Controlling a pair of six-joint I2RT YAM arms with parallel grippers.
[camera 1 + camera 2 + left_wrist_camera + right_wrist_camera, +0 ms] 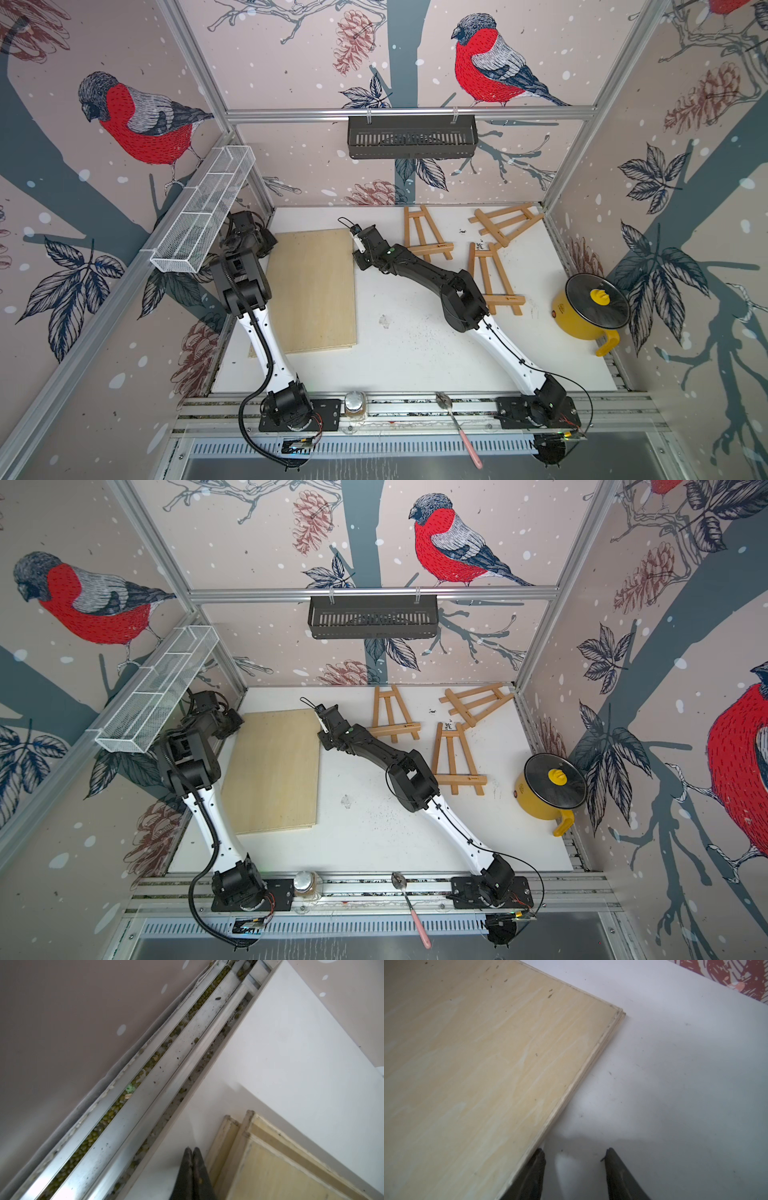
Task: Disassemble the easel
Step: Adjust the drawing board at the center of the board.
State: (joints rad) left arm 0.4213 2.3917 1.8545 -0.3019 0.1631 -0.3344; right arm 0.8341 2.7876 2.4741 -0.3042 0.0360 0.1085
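Note:
Three small wooden easels lie flat at the back right of the white table (407, 353): one (424, 235) just behind my right forearm, one (505, 224) in the far corner, one (490, 278) nearer the front. Both top views show them whole, with no gripper on them. Two stacked plywood boards (311, 291) (477, 1064) lie at the left. My right gripper (574, 1152) (360, 253) stands open over bare table, one finger right beside the boards' edge, nothing between the fingers. My left gripper (192, 1149) is shut on nothing, by the boards' (270, 1163) back left corner.
A yellow pot with a black lid (594, 307) stands at the right edge. A white wire basket (203, 208) hangs on the left wall above my left arm, a black basket (411, 137) on the back wall. A spoon (457, 428) and a jar (355, 405) sit on the front rail.

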